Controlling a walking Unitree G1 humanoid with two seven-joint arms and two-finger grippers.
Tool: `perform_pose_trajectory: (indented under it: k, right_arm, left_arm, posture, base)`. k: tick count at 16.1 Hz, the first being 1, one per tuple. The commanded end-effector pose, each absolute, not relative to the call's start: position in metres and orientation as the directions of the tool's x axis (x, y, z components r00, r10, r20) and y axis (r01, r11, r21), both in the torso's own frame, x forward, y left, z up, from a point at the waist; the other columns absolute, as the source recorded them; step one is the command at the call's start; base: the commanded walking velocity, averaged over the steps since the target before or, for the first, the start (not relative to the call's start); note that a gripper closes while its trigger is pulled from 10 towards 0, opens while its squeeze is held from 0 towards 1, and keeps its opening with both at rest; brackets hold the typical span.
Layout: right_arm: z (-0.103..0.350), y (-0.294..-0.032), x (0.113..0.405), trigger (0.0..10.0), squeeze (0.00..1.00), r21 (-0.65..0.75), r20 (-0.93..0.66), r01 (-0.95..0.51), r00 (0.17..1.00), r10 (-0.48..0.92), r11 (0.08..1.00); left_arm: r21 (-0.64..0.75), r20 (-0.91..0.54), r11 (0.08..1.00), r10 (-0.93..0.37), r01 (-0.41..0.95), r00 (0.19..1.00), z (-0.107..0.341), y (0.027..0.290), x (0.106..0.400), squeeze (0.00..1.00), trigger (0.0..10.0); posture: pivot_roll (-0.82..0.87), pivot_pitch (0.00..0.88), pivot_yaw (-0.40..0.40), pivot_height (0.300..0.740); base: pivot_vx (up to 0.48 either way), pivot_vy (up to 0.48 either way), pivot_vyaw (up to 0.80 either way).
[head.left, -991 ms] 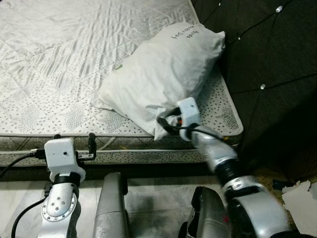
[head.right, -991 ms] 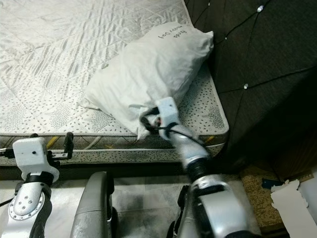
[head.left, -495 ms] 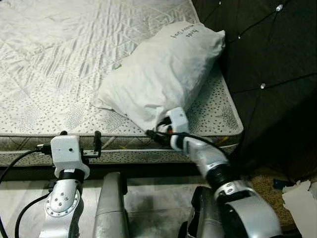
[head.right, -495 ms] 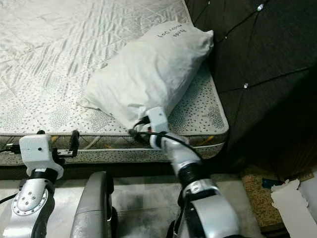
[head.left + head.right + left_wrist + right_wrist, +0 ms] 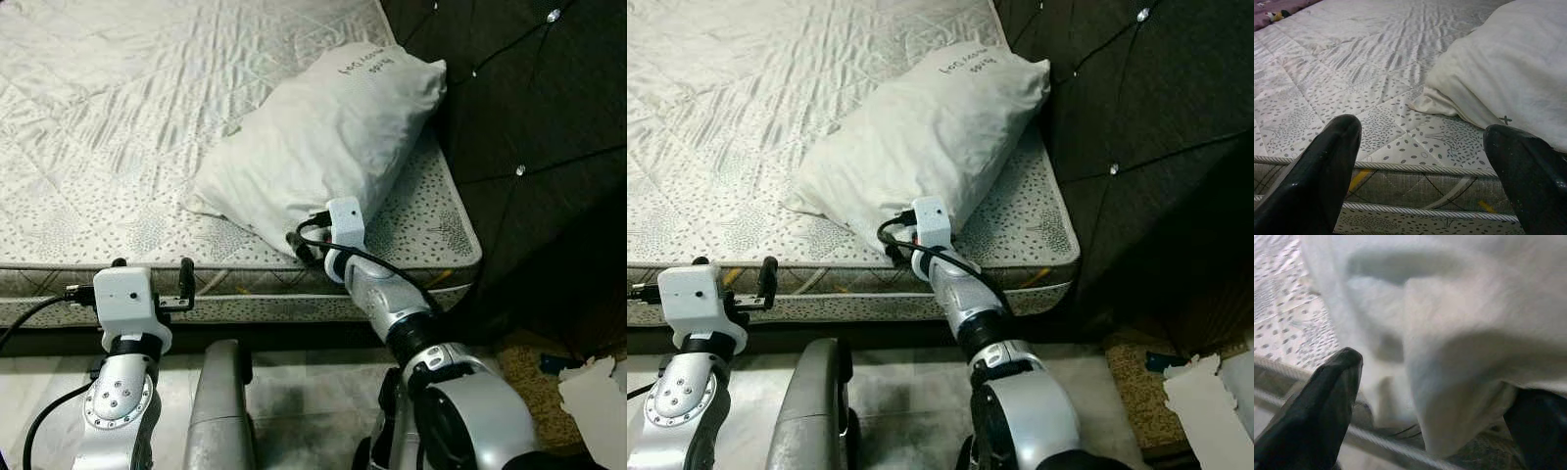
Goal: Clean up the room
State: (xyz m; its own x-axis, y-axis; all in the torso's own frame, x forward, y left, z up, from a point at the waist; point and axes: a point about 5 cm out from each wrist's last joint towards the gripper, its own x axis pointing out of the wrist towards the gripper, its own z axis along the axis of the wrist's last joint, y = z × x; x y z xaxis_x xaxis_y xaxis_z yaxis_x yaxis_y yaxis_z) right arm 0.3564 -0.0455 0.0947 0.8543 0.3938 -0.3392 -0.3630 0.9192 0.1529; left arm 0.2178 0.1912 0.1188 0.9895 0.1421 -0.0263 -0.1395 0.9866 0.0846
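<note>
Where the right wrist view looks close, right tool (image 5: 1435, 382) spread around pillow (image 5: 323, 147) corner; left tool (image 5: 1425, 161) spread — facing mattress (image 5: 118, 117) edge.

This is a bedroom in a home. A bare quilted mattress (image 5: 147, 117) with a printed border lies on a bed, a white pillow (image 5: 323, 147) resting near its corner. A dark tufted headboard (image 5: 529, 108) with shiny buttons stands beside it, and pale tiled floor (image 5: 304, 392) runs below the bed's edge.

pillow (image 5: 323, 137): 1 | mattress (image 5: 118, 127): 1 | headboard (image 5: 529, 108): 1 | paper scraps (image 5: 593, 392): 1 pile
</note>
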Motion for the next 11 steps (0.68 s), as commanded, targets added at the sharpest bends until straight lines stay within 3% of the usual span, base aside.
perform_pose_trajectory:
  k: [1, 4, 5, 6, 11]
  right_arm:
    - [0.103, -0.049, 0.362, 10.0, 0.00, 0.141, -0.308, -0.326, 0.883, 0.354, 0.935]
    - [0.103, -0.046, 0.363, 10.0, 0.00, 0.135, -0.301, -0.258, 0.909, 0.288, 0.957]
    - [0.106, -0.043, 0.364, 4.2, 0.00, 0.161, -0.278, -0.229, 0.923, 0.267, 0.960]
    - [0.108, -0.041, 0.364, 0.0, 0.00, 0.176, -0.259, -0.219, 0.930, 0.260, 0.960]
    - [0.122, -0.045, 0.372, 0.0, 0.00, 0.214, -0.200, -0.171, 0.956, 0.215, 0.962]
  left_arm:
    - [0.090, -0.024, 0.986, 0.140, -0.137, 0.990, 0.121, 0.190, 0.216, 0.00, 10.0]
    - [0.089, -0.022, 0.982, 0.172, -0.169, 0.985, 0.123, 0.191, 0.209, 0.00, 10.0]
    - [0.085, -0.030, 0.977, 0.197, -0.194, 0.980, 0.123, 0.193, 0.202, 0.00, 10.0]
    - [0.081, -0.037, 0.976, 0.207, -0.204, 0.978, 0.123, 0.193, 0.197, 0.00, 10.0]
    - [0.061, -0.046, 0.976, 0.210, -0.207, 0.977, 0.127, 0.186, 0.191, 0.00, 10.0]
  posture:
    - [0.25, 0.131, -0.064, 0.571]
    - [0.28, 0.152, -0.081, 0.571]
    - [0.29, 0.173, -0.089, 0.571]
    - [0.29, 0.183, -0.091, 0.571]
    - [0.28, 0.220, -0.089, 0.571]
  base:
    - [0.000, 0.000, 0.00]
    - [0.000, 0.000, 0.00]
    - [0.000, 0.000, 0.00]
    - [0.000, 0.000, 0.00]
    - [0.000, 0.000, 0.00]
